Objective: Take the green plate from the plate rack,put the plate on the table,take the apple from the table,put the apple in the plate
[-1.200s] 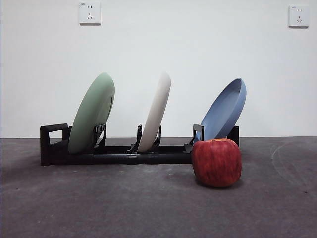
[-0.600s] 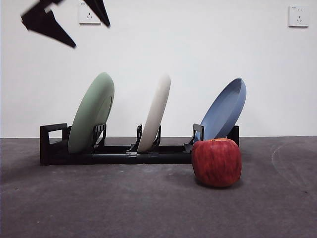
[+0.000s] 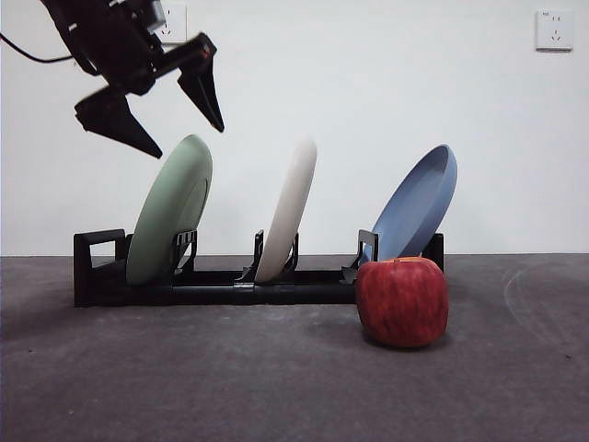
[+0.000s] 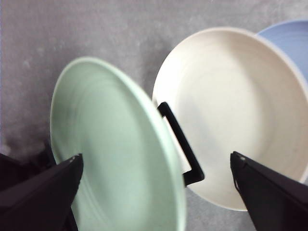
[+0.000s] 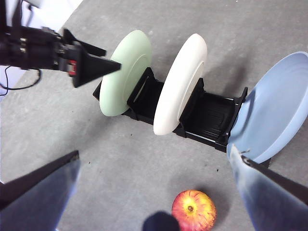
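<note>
The green plate [image 3: 170, 212] leans in the left slot of the black plate rack [image 3: 230, 290]. My left gripper [image 3: 184, 136] hangs open just above the plate's top rim, one jaw on each side of it, touching nothing. In the left wrist view the green plate [image 4: 115, 154] fills the space between the spread jaws of the left gripper [image 4: 154, 161]. The red apple [image 3: 402, 301] rests on the table [image 3: 276, 387] in front of the rack's right end. My right gripper [image 5: 154, 159] is open and empty, high above the apple [image 5: 194, 210] and the green plate [image 5: 127, 72].
A cream-white plate [image 3: 287, 212] stands in the rack's middle slot and a blue plate [image 3: 414, 207] leans in the right one. A slotted rack post [image 4: 183, 144] rises between the green and cream-white plates. Two wall sockets sit on the white wall behind.
The left arm came into the front view from the top left and dropped down and right, until its open jaws reached the green plate's top edge. Plates and apple have not moved.
</note>
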Available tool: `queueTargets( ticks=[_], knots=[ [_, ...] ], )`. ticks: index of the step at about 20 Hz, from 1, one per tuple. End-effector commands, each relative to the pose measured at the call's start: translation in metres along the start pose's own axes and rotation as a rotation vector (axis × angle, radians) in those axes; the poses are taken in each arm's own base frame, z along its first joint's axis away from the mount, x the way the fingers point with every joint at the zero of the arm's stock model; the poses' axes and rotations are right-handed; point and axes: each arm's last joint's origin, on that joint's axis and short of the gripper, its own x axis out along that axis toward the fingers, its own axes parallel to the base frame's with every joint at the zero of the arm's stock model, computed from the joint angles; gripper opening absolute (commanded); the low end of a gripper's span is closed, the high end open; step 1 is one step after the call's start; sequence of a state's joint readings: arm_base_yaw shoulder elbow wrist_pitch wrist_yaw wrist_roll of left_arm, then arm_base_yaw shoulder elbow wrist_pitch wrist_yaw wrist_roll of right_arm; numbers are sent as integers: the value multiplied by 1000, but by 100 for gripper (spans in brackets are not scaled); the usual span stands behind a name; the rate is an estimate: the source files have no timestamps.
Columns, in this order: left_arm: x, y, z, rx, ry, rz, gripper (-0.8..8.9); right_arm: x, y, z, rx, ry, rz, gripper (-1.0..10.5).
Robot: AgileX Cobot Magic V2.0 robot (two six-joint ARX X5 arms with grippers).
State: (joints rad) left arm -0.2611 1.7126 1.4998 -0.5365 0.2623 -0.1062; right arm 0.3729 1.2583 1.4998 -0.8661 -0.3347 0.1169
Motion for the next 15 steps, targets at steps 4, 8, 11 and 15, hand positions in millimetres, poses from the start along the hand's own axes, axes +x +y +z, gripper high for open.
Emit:
queueTargets(
  ticks=[4,8,11,15],
  knots=[
    [15,4,-5,-9,36,4,295,1,0,2,-10,-14,-18,566],
    [16,4,-4,2,27,2,165,1,0,4,-16,-32,-17,565],
    [16,4,-4,20,28,2,-10,1,0,5,-21,-49,-15,564],
    [16,4,-4,23,31,2,-9,1,0,6,-23,-56,-14,563]
  ],
)
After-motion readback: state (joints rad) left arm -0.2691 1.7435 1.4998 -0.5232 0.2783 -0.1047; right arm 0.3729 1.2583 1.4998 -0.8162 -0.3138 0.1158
